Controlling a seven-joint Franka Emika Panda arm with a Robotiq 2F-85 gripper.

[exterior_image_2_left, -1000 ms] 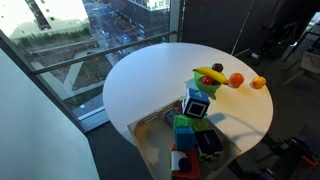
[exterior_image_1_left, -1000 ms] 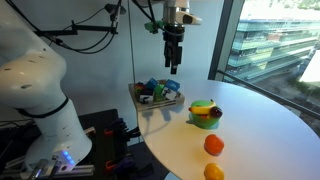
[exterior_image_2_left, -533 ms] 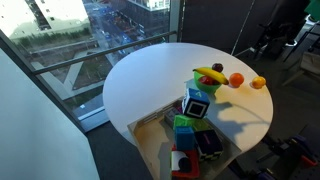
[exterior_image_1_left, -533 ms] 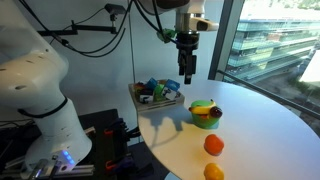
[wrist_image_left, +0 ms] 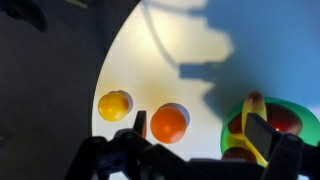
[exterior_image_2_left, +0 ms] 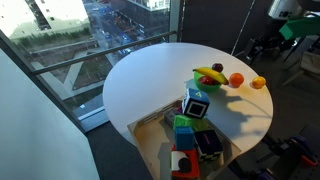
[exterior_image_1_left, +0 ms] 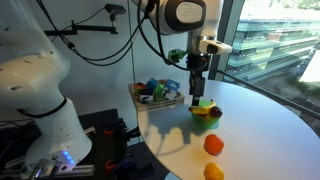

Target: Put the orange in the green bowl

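The orange (exterior_image_1_left: 213, 145) lies on the round white table (exterior_image_1_left: 260, 130), just in front of the green bowl (exterior_image_1_left: 207, 121). The bowl holds a banana and other fruit. In the wrist view the orange (wrist_image_left: 169, 123) lies between the paler yellow-orange fruit (wrist_image_left: 114, 104) and the bowl (wrist_image_left: 228, 125). It also shows in an exterior view (exterior_image_2_left: 236, 80), beside the bowl (exterior_image_2_left: 208, 82). My gripper (exterior_image_1_left: 197, 88) hangs open and empty high above the table, between the orange and the bowl. In the wrist view its fingers (wrist_image_left: 200, 135) frame the orange and the bowl's edge.
The yellow-orange fruit (exterior_image_1_left: 213, 172) lies near the table's front edge. A pale tray (exterior_image_1_left: 150, 104) of mixed coloured items stands at the table's edge, also seen in an exterior view (exterior_image_2_left: 140, 130). A window wall lies behind the table.
My gripper has moved from above the tray across toward the bowl and lower. The fruits and the bowl have not moved.
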